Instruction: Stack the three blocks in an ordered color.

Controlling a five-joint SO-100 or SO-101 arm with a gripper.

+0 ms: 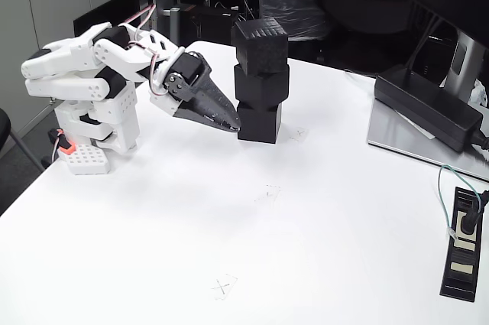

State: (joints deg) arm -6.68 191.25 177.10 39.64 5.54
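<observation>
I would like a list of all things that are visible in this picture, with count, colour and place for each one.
blocks: three, black, stacked in one slightly uneven column at the back middle of the table.
power adapter box: one, black, long, at the right back on a grey plate.
outlet strip: one, black, at the right edge, with a green-grey cable plugged in.
pencil crosses: a few, faint, drawn on the table top.
table: one, white.
arm: one, white with black parts, at the left on a white base.
gripper: one, black fingers brought together, tips beside the bottom block; contact cannot be judged.
</observation>
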